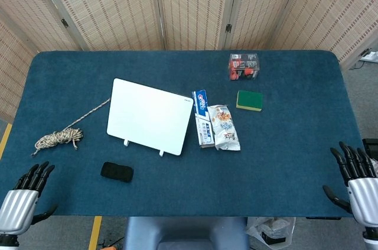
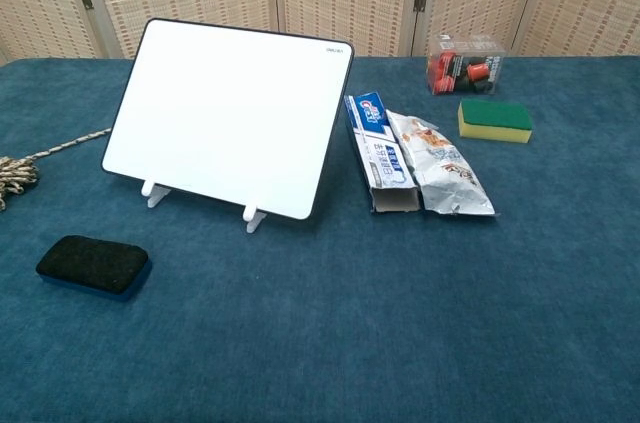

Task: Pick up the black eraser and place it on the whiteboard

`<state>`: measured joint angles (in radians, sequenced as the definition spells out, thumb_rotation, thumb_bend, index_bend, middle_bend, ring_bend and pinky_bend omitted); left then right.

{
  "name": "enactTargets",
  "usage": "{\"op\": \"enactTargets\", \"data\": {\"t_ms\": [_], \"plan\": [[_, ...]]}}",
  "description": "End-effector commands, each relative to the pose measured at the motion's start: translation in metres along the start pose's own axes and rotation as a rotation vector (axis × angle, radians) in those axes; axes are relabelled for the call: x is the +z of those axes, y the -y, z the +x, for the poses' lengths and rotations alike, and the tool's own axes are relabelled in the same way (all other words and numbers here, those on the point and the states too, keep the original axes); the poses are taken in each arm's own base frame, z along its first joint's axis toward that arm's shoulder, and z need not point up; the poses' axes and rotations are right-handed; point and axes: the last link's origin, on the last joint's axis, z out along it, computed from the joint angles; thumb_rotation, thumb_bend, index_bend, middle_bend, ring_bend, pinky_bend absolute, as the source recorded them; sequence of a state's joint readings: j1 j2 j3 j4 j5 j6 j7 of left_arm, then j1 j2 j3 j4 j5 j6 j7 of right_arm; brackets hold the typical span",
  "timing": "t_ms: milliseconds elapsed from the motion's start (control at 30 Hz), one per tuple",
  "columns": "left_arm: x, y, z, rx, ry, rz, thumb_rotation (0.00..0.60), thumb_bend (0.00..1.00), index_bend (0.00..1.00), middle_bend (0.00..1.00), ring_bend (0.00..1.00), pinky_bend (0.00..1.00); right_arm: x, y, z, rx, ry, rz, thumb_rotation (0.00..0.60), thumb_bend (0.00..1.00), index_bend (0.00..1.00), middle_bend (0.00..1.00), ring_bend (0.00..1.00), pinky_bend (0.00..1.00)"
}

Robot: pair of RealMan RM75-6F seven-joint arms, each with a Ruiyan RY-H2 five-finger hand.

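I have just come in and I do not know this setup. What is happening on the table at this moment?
Nothing is being handled yet. The black eraser lies on the table in front of the whiteboard, which stands tilted on its two feet. The left hand and the right hand are open and empty at the near corners of the table, apart from everything. The eraser is not yet picked up.

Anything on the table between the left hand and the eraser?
No. In the head view only bare blue cloth lies between the left hand and the eraser; the rope lies farther back, off that line.
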<state>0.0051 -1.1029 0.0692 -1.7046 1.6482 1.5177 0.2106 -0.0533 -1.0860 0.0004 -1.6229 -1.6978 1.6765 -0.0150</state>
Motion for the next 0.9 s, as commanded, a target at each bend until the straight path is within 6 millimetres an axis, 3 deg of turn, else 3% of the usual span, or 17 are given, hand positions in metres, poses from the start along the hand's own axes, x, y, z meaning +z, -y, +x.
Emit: {"op": "enactTargets", "data": {"t_ms": [33, 67, 100, 167, 200, 300, 567, 900], "plan": [[0.003, -0.003, 0.001, -0.017, -0.028, -0.023, 0.6, 0.24, 0.0, 0.18, 0.15, 0.32, 0.002, 0.0, -0.001, -0.003, 0.007, 0.005, 0.6, 0.27, 0.0, 0.0, 0.0, 0.01], [0.004, -0.004, 0.002, -0.02, -0.046, -0.026, 0.6, 0.24, 0.01, 0.32, 0.27, 0.44, 0.003, 0.0, -0.001, -0.003, 0.009, 0.006, 0.6, 0.27, 0.0, 0.0, 0.0, 0.01], [0.008, -0.006, 0.001, -0.021, -0.08, -0.031, 0.6, 0.24, 0.02, 0.57, 0.48, 0.64, 0.004, 0.0, -0.002, -0.004, 0.012, 0.008, 0.6, 0.27, 0.0, 0.0, 0.0, 0.01], [0.015, -0.014, -0.004, -0.043, -0.091, -0.066, 0.6, 0.24, 0.06, 0.89, 0.78, 0.91, 0.007, 0.001, -0.002, -0.005, 0.017, 0.011, 0.6, 0.27, 0.0, 0.0, 0.0, 0.01], [0.019, -0.018, -0.006, -0.056, -0.093, -0.084, 0.6, 0.23, 0.11, 0.99, 0.91, 0.99, 0.007, 0.001, -0.002, -0.005, 0.019, 0.011, 0.6, 0.27, 0.0, 0.0, 0.0, 0.01], [0.034, -0.031, -0.013, -0.07, -0.079, -0.143, 0.6, 0.23, 0.24, 1.0, 1.0, 1.0, 0.01, 0.001, -0.003, -0.006, 0.023, 0.013, 0.6, 0.27, 0.0, 0.0, 0.0, 0.01], [0.071, -0.065, -0.033, -0.173, 0.138, -0.228, 0.6, 0.24, 0.33, 1.0, 1.0, 1.0, 0.004, -0.006, 0.009, 0.04, -0.018, 0.009, 0.6, 0.27, 0.0, 0.0, 0.0, 0.01], [0.114, -0.091, -0.043, -0.153, 0.238, -0.238, 0.6, 0.23, 0.3, 1.0, 1.0, 1.0, -0.006, -0.019, 0.023, 0.095, -0.086, -0.007, 0.6, 0.27, 0.0, 0.0, 0.0, 0.01]]}}
